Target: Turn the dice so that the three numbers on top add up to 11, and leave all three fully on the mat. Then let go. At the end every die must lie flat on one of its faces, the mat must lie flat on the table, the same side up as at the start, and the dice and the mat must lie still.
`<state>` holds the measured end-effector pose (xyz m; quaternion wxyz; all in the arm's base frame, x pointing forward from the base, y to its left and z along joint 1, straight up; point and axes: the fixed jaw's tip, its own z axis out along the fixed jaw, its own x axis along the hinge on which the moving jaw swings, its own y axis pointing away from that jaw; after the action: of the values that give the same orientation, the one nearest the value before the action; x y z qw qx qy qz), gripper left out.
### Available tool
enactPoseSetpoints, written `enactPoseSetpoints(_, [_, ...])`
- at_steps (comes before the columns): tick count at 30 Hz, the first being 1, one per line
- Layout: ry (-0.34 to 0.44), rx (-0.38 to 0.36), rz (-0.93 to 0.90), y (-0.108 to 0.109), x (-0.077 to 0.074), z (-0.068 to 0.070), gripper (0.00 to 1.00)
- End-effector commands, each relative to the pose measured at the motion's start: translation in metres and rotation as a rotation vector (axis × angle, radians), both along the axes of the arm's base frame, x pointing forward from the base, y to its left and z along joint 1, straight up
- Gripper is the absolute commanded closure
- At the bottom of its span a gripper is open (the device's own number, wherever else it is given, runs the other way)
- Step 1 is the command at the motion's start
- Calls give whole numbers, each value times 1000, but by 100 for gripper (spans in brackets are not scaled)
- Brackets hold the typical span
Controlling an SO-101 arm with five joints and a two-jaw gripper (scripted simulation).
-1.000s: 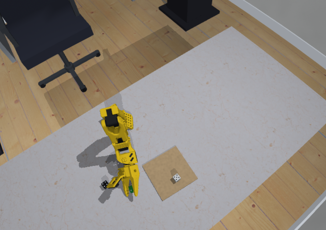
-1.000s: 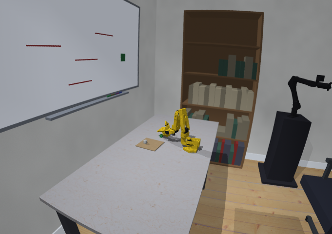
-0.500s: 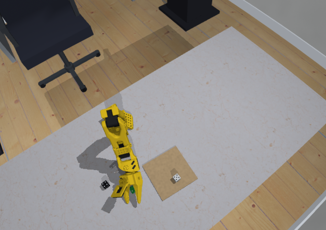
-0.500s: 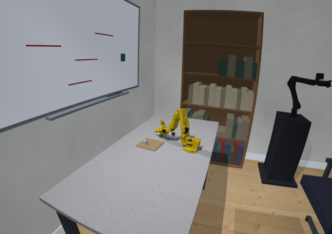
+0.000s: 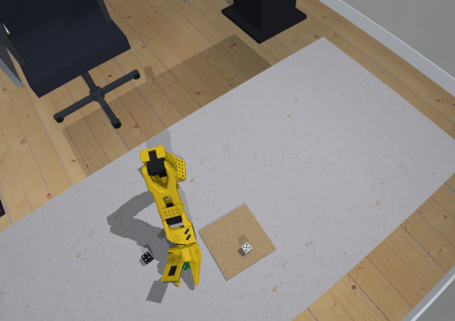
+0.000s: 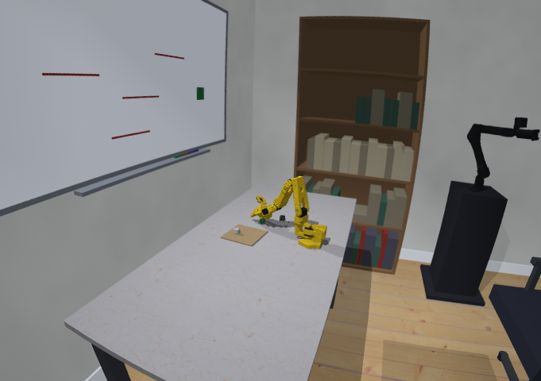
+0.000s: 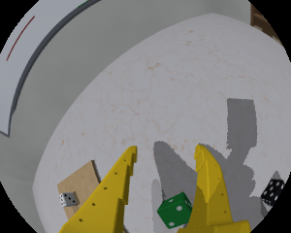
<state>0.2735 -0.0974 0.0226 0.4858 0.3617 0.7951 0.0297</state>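
The tan mat (image 5: 236, 241) lies flat on the grey table. A white die (image 5: 246, 248) sits on it, also in the wrist view (image 7: 68, 200). A black die (image 5: 146, 258) lies on the bare table left of the arm, at the right edge of the wrist view (image 7: 273, 190). A green die (image 7: 175, 212) lies on the table between my fingers, close to the right one, far back near their base. From above it shows only as a green edge (image 5: 186, 265) under the jaw. My gripper (image 5: 186, 281) is partly open around it, low over the table, left of the mat.
Bare table runs well out in front of the gripper. The arm's base (image 5: 160, 162) stands behind it. An office chair (image 5: 65, 41), black pedestals and a bookshelf (image 6: 361, 134) stand off the table.
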Motion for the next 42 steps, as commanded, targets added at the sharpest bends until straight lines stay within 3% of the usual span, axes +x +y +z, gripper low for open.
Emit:
enactPoseSetpoints(1, [271, 27, 90, 7, -16, -17, 72])
enactPoseSetpoints(13, [412, -4, 183, 14, -33, 8, 72])
enactPoseSetpoints(25, [547, -13, 263, 19, -44, 24, 72])
enactPoseSetpoints(42, [674, -26, 352, 21, -51, 32, 72])
